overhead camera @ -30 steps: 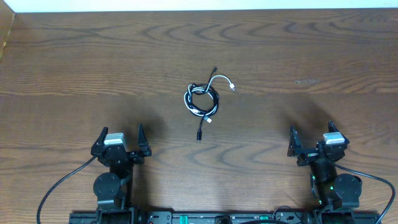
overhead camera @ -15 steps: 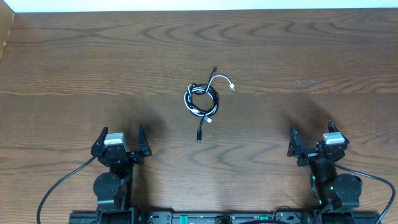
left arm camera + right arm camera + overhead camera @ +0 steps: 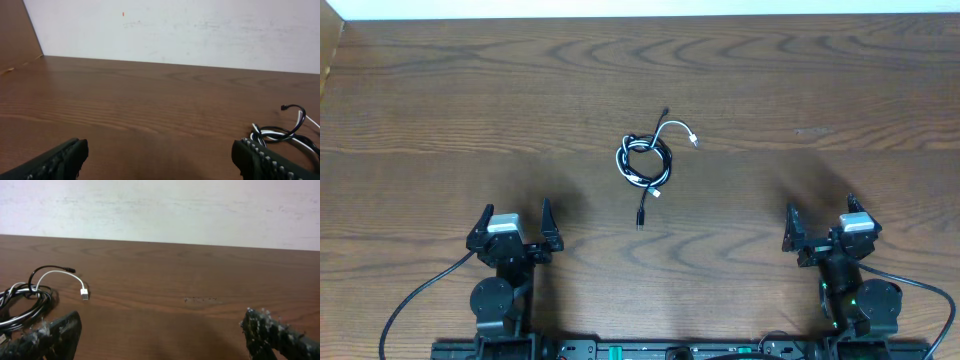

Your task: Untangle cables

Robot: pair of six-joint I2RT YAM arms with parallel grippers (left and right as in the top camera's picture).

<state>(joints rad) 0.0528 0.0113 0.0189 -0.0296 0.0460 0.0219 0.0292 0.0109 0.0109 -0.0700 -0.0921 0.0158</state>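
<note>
**Work surface.** The wooden table (image 3: pixel 820 80) carries only the items listed below.

**Grippers.** The left gripper (image 3: pixel 515 208) sits at the near edge on the left side. The right gripper (image 3: pixel 821 206) sits at the near edge on the right side. On both, the jaws stand spread wide and hold nothing. Both are well apart from the work item. The wrist views confirm this: bare table shows between each pair of fingers.

**Work item.** The cables (image 3: pixel 644 160) lie near the middle of the table, roughly midway between the two arms and farther out than either. They form one small coiled knot, with the black and white strands wound together in a loop.

**Free ends.** The black cable (image 3: pixel 642 210) runs a straight tail toward the robot. Its other end, a black plug (image 3: pixel 665 111), points away from the robot. The white cable (image 3: pixel 678 125) arcs out to the right and ends in a white plug (image 3: pixel 694 141). A second white end lies just below the coil.

**Step in hand.** Judged from this layout, the task is at its start: nothing is grasped and the knot is intact.

**Next move.** Both arms need to reach forward and inward. A sensible approach is one gripper per cable, each taking a free tail clear of the coil. The strands are thin, so the fingers must close low, close to the table surface.
</note>
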